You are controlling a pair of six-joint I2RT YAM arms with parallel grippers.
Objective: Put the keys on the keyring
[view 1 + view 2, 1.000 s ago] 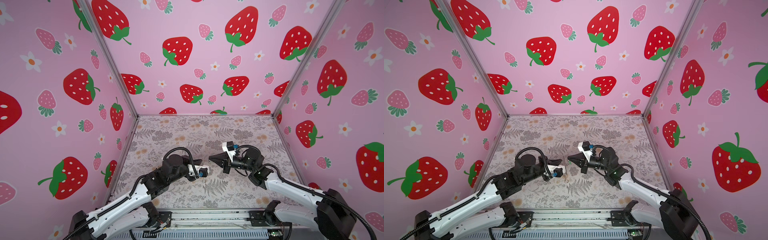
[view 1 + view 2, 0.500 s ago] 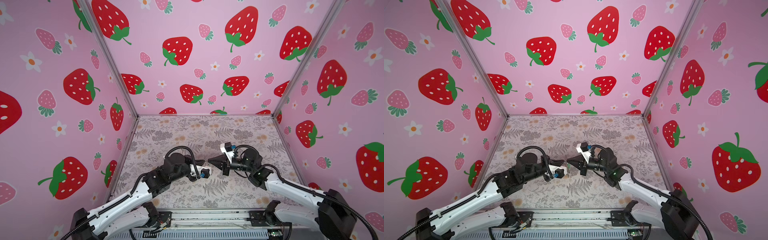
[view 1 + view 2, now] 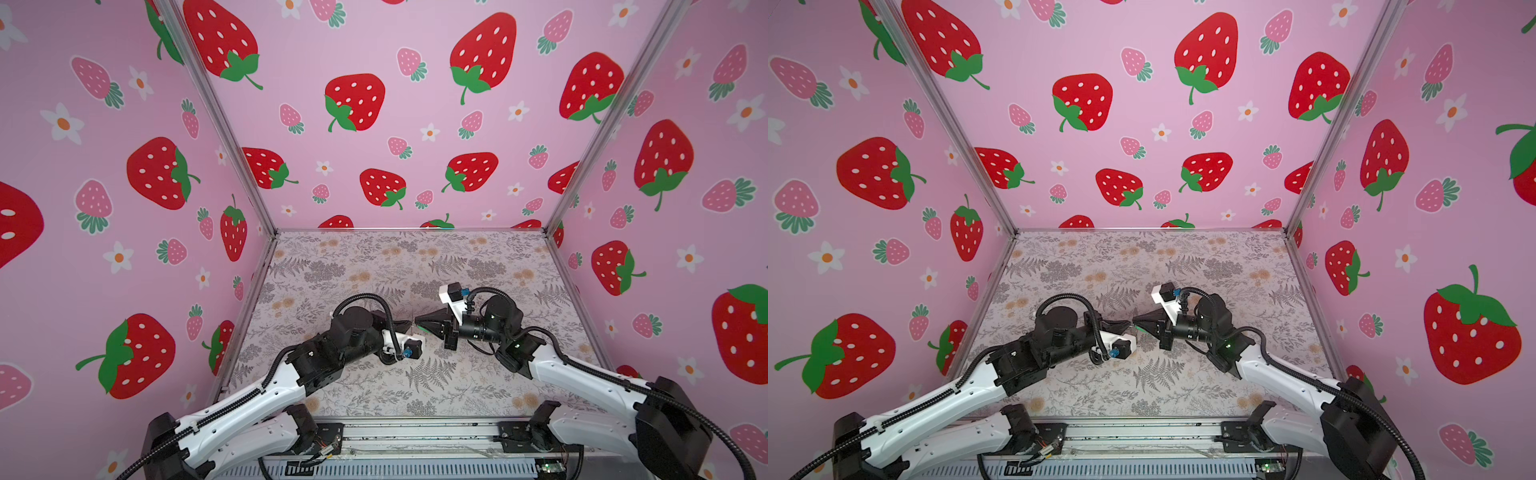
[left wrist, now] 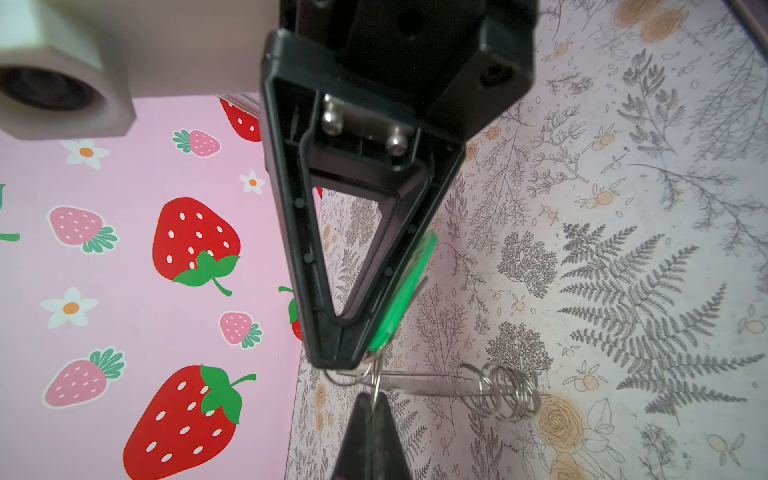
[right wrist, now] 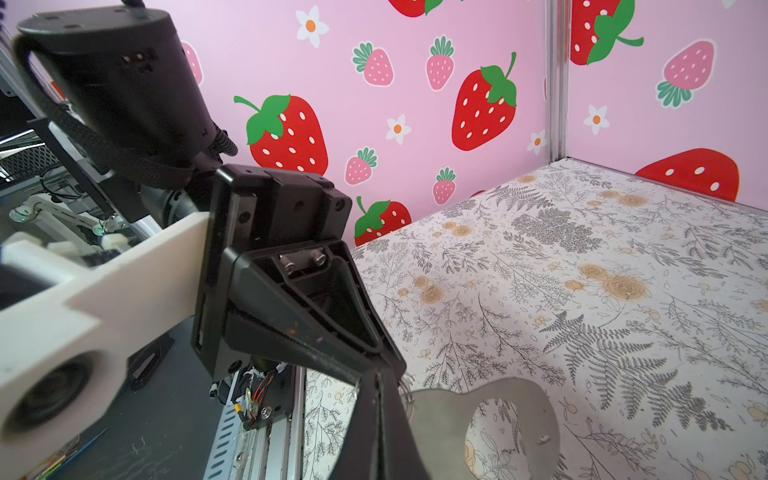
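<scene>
Arms: we see white shells, black joints.
Cables: black ribbed hoses.
Fingers: black triangular frames; we spot two silver screws.

Robotics lab: an enclosed test cell in printed panels

Two white-and-black robot arms, left arm and right arm, are mounted on a metal rail at the front edge of a desk covered in fern-and-flower paper. Pink strawberry-print panels set between bare aluminium posts box it in on three sides. The right wrist view shows exposed coloured wires, a slotted metal cover and a wrist camera housing.
</scene>
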